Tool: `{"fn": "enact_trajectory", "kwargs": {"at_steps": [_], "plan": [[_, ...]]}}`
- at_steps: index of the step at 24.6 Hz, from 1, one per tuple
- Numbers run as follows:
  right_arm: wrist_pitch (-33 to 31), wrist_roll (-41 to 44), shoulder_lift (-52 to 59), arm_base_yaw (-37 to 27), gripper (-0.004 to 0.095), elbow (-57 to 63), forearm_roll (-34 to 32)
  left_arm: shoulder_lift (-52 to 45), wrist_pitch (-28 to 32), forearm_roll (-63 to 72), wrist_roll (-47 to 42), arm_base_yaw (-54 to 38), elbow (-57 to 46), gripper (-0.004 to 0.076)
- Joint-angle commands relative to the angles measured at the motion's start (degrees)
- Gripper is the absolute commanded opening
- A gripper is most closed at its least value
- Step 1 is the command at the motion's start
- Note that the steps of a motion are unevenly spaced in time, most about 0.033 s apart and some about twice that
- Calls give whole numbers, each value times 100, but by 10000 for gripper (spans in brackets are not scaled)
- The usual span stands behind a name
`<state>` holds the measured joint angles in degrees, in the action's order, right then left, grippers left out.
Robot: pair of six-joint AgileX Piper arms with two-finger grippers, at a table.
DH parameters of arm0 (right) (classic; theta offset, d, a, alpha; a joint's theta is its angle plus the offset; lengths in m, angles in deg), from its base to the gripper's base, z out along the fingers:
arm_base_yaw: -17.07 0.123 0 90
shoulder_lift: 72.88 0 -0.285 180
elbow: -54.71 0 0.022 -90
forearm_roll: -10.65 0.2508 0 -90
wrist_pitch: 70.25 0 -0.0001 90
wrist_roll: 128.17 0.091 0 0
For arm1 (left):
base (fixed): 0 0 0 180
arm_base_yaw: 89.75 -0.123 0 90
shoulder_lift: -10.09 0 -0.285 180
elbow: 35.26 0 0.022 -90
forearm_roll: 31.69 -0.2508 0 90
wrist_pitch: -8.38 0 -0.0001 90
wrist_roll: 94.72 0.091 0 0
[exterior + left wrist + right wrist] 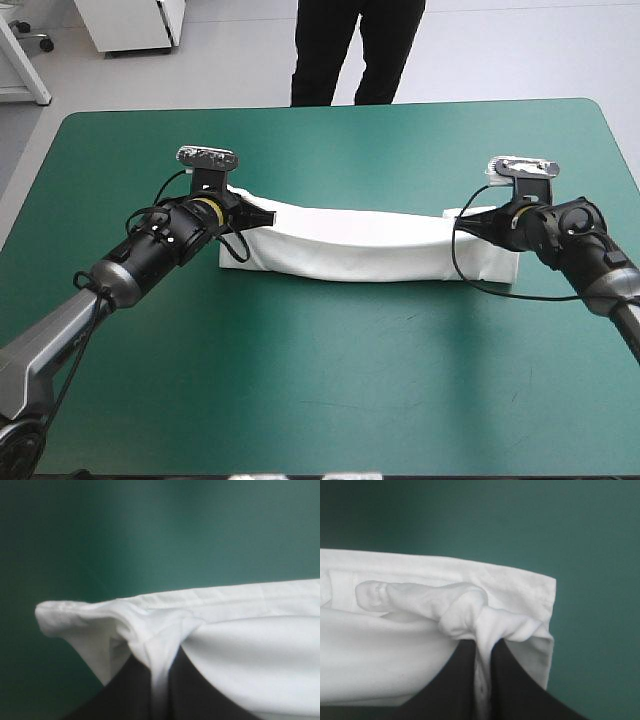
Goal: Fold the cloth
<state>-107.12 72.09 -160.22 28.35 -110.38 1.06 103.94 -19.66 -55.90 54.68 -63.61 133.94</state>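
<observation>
1. The left gripper (161, 662) has its black fingers pinched almost shut on a bunch of the white T-shirt (350, 245).
2. The right gripper (483, 652) pinches the other end the same way.
3. The T-shirt stretches between them as a long folded strip across the middle of the high view. Its bottom edge is down on the teal-green table (300, 380).

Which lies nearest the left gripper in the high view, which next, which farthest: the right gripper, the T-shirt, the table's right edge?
1. T-shirt: its left end is pinched in the left gripper.
2. Right gripper: across the table, shut on the T-shirt's other end.
3. Table's right edge: beyond the right gripper.
</observation>
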Motion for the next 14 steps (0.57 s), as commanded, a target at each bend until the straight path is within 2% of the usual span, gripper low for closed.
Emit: {"fn": "enact_trajectory", "kwargs": {"at_steps": [1,7,11,13,14], "plan": [[718,24,-47,-108,-17,-211,-143,47,445,-624,-497,-1,206,-9],[1222,24,-443,-114,-17,-211,-174,612,850,-998,-773,-72,206,-9],[1136,65,-737,-128,6,-211,-162,930,1132,-824,-773,-229,252,-8],[1038,-150,-766,-128,130,-211,-45,1002,1143,-852,-773,-229,275,1],[1038,-301,-766,-128,257,-211,85,1013,1169,-852,-773,-229,299,29]]}}
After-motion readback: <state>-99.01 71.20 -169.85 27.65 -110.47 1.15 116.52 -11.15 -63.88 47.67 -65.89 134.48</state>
